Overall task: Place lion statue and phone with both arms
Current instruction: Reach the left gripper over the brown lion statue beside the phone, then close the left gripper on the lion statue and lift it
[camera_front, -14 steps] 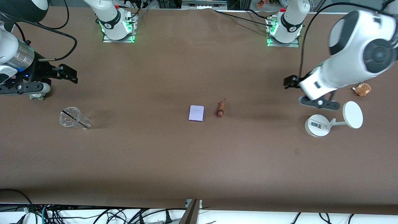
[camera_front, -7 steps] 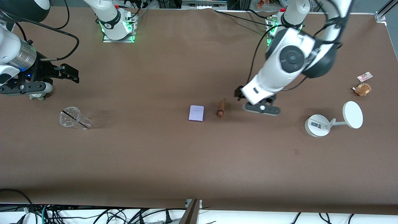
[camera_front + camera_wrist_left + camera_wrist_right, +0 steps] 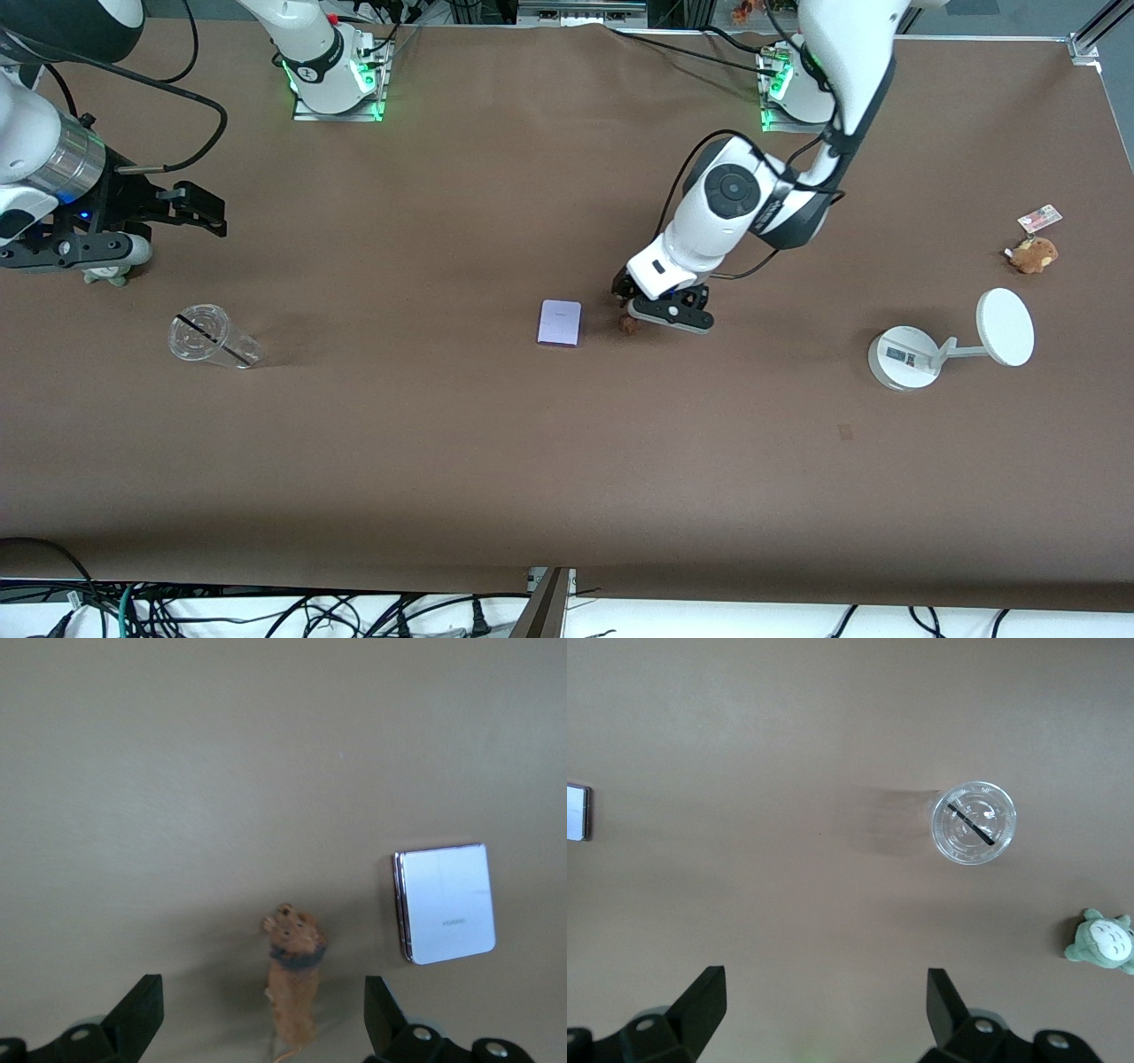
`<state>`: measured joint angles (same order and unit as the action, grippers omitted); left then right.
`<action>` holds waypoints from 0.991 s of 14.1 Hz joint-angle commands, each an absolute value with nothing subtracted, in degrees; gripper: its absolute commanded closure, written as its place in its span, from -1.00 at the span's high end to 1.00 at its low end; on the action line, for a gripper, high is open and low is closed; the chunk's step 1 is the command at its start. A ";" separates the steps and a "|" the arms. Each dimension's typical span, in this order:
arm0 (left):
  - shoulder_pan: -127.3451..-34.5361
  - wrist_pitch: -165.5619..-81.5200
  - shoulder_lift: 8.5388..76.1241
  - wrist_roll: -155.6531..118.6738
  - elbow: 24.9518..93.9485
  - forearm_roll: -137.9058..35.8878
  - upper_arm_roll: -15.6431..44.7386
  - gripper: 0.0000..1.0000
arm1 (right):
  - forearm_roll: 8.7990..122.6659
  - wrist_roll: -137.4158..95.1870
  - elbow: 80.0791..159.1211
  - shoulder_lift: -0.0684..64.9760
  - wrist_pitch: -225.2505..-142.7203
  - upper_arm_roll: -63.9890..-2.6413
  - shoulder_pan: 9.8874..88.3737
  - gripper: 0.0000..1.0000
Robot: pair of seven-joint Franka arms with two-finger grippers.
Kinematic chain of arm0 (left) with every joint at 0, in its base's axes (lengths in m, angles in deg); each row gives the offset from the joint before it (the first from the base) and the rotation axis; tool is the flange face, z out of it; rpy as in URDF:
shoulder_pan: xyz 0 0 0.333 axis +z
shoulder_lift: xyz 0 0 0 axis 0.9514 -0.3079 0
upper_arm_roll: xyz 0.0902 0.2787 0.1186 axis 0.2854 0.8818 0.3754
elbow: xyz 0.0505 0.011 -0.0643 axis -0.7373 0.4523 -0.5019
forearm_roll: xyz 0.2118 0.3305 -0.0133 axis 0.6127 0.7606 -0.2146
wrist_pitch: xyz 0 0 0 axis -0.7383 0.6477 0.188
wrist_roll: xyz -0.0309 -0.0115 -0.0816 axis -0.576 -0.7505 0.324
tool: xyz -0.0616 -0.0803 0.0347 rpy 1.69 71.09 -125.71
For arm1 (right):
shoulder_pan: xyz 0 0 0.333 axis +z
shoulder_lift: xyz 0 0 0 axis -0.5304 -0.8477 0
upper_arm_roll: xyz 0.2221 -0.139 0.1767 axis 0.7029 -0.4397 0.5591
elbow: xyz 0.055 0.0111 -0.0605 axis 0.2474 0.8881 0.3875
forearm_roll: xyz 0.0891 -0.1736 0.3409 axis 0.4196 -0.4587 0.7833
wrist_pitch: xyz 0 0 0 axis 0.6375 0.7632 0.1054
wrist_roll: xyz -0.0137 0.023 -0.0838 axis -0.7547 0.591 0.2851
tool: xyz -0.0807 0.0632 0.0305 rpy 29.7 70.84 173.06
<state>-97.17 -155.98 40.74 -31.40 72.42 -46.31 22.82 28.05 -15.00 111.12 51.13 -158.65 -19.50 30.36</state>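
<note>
The lion statue [image 3: 292,979], a small reddish-brown figurine, lies on the brown table beside the phone [image 3: 560,322], toward the left arm's end. My left gripper [image 3: 263,997] hangs open right over the statue, one finger on each side and neither touching it. From the front, that gripper [image 3: 660,312] covers most of the lion statue [image 3: 628,325]. The phone [image 3: 446,904] is a pale lavender slab lying flat. My right gripper [image 3: 824,997] waits open and empty above the table at the right arm's end.
A clear cup with a black straw [image 3: 208,337] stands near the right gripper, with a grey-green plush [image 3: 1103,941] close by. A white round-based stand [image 3: 904,356], a tan plush [image 3: 1033,254] and a small card [image 3: 1038,216] sit at the left arm's end.
My left arm has swept from over the white stand toward the table's middle and come down over the lion statue. The right arm has hardly moved.
</note>
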 commanded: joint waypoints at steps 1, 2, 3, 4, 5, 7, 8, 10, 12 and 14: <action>-99.13 -162.35 37.38 -31.55 72.50 -46.06 23.47 1.00 | 28.62 -15.82 109.87 50.73 -157.57 -19.43 30.19 0.99; -99.31 -164.04 36.06 -31.55 72.50 -46.06 23.47 1.00 | 28.62 -15.82 109.87 50.73 -157.57 -19.43 30.19 0.99; -100.01 -165.01 35.18 -31.55 72.33 -46.06 23.47 1.00 | 28.62 -15.82 109.87 50.73 -157.57 -19.43 30.19 0.99; -100.62 -165.54 35.00 -31.46 72.41 -46.06 23.64 1.00 | 28.62 -15.82 109.79 50.73 -157.66 -19.43 30.19 0.99; -100.54 -165.55 34.99 -31.29 72.50 -46.06 23.64 1.00 | 28.54 -15.82 109.79 50.73 -157.66 -19.43 30.19 0.99; -100.54 -165.55 34.91 -31.02 72.50 -46.06 23.65 0.94 | 28.45 -15.91 109.70 50.73 -157.75 -19.43 30.19 0.99; -100.63 -165.55 34.91 -31.02 72.50 -46.06 23.64 0.42 | 28.45 -15.65 109.70 50.65 -157.75 -19.43 30.27 0.99; -100.63 -165.29 35.25 -30.85 72.50 -45.97 23.73 -0.32 | 28.45 -15.29 109.70 50.29 -157.75 -19.43 30.89 0.99; -100.54 -164.59 36.05 -29.71 72.59 -45.97 23.73 -0.70 | 28.45 -15.46 109.70 50.29 -157.75 -19.43 31.06 0.99; -99.76 -162.48 37.36 -25.94 72.59 -45.97 23.73 -0.87 | 28.27 -15.91 109.52 50.29 -157.75 -19.60 30.80 0.99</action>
